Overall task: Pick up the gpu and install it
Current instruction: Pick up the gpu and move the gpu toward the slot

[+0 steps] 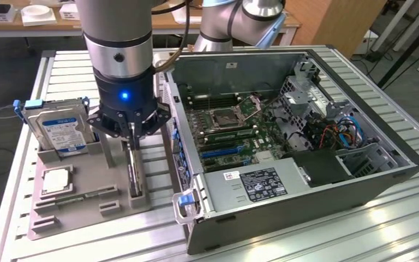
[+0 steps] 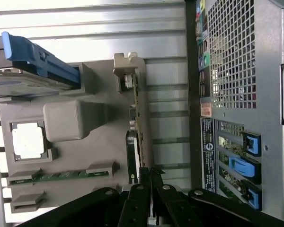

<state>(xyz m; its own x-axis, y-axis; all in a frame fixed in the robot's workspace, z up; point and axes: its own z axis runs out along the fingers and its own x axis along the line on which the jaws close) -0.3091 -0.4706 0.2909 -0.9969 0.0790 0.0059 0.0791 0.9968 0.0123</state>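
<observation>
On the grey fixture [image 1: 78, 221] at the exterior view's left, the gpu [image 1: 135, 174] stands on edge in its slot, the end effector [image 1: 132, 143] clenched just above its upper edge. The wrist view gives its silver bracket [image 2: 128, 66] and the rear grille [image 2: 234, 52] of the computer case [image 1: 304, 218]; the exterior view gives the motherboard [image 1: 231, 128] inside the open case. Hard drive [image 1: 60, 128], CPU [image 1: 55, 181] and memory stick [image 1: 85, 196] occupy neighbouring fixture pockets.

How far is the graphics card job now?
Done: gripper is down at the thin green card with black cooler, standing on edge in the grey holder tray. In hand: nothing, fingers shut just above its edge. Left: card not lifted, not in the open grey computer case.
</observation>
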